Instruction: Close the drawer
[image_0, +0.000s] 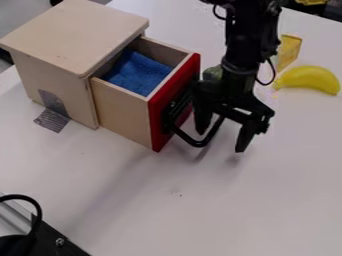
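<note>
I see the pale wooden drawer with a red front panel near 11 o'clock in the camera view, pulled partway out of its pale wooden box-shaped cabinet at 10 o'clock. Blue fabric lies inside it. My black two-fingered claw hangs between 3 and 4 o'clock, pointing down with its fingers spread, just beside the drawer's curved black handle; whether I touch it I cannot tell. At 2 o'clock a yellow toy banana rests on the white worktop, near a yellow boxy thing. Behind me, toward 1 o'clock, a rounded green object is partly hidden.
</note>
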